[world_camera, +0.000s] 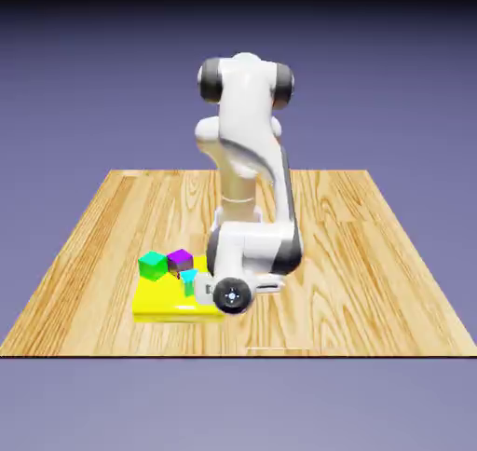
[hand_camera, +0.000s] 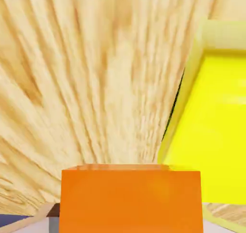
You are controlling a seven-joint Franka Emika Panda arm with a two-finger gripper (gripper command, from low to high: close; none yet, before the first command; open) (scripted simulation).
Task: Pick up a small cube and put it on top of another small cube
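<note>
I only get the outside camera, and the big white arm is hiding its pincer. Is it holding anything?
Observer: Yes. In the hand view the orange-red cube sits large between the fingertips, and the pincer is shut on it.
Operator: What's underneath it?
Observer: Bare wooden table, with no other cube there.
Operator: And the yellow thing?
Observer: The yellow slab shows at the hand view's right, off to the side of the cube and not under it.
</note>
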